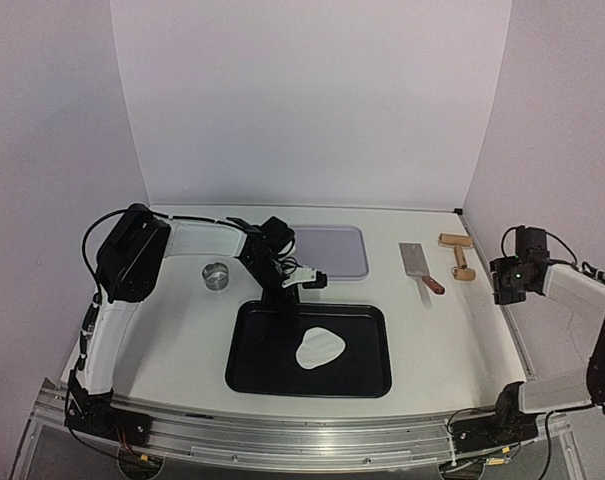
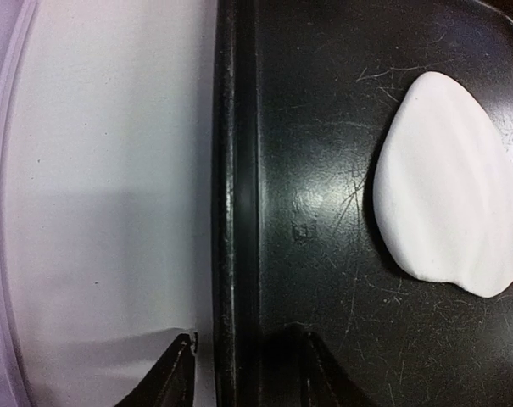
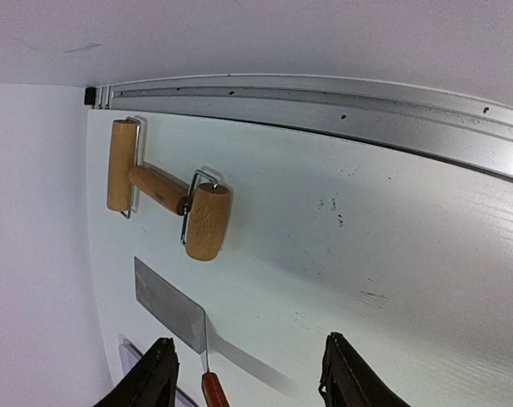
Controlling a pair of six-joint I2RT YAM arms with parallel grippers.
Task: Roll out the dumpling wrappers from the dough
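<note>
The dough (image 1: 319,348) is a flattened white sheet of irregular oval outline on the black tray (image 1: 262,360). It also shows in the left wrist view (image 2: 451,186) at the right of the tray (image 2: 324,127). No dumpling wrappers are in view. My left gripper (image 1: 304,282) is open and empty, and its fingers (image 2: 181,373) straddle the tray's far rim, apart from the dough. My right gripper (image 1: 507,280) is open and empty at the right edge of the table. In its own view it (image 3: 249,373) hovers over bare table near the wooden roller (image 3: 167,191).
A small metal ring (image 1: 217,276) stands left of the tray. A pale purple mat (image 1: 327,250) lies behind the tray. A metal scraper (image 1: 420,264) with a red handle and the wooden roller (image 1: 459,255) lie at the back right. An aluminium rail (image 3: 324,102) borders the table's right edge.
</note>
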